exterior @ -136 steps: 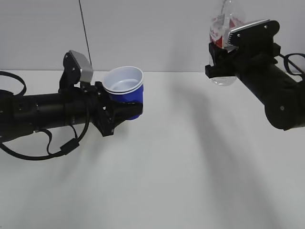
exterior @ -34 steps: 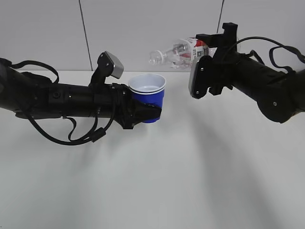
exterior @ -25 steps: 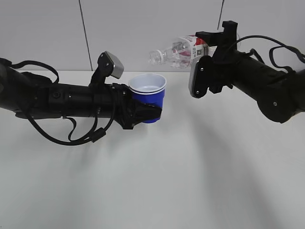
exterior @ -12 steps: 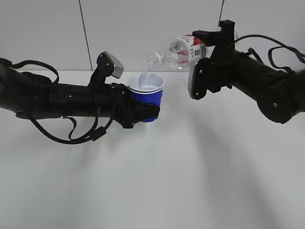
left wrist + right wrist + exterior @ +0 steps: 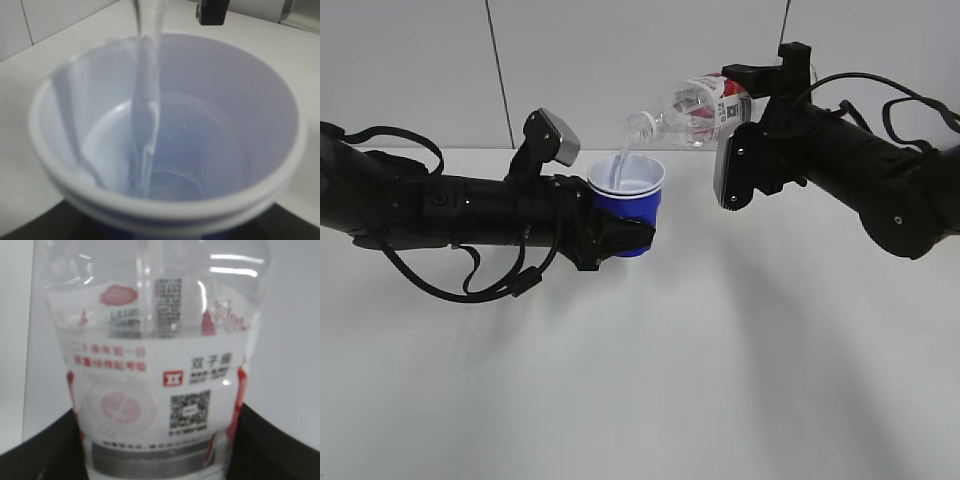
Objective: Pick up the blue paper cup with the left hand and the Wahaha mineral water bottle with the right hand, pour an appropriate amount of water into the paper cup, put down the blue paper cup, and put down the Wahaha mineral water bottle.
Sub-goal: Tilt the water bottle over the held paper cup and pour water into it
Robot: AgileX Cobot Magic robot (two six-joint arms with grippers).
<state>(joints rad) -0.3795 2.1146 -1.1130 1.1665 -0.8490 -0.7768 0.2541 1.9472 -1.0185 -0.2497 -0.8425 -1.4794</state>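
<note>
Right tool [image 5: 768,110] grips the tilted Wahaha mineral water bottle [image 5: 695,105], water [image 5: 145,100] streaming into the blue paper cup [image 5: 630,205], apparently clamped by left tool [image 5: 620,235].

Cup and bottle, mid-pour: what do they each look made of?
The blue paper cup looks like coated paper: matte blue outside, smooth white inside, with a rolled rim that seems doubled, perhaps two cups nested. The Wahaha mineral water bottle looks like thin clear plastic: glossy highlights, see-through wall, with a printed film label wrapped round it. The water falls as a clear stream into the cup.
</note>
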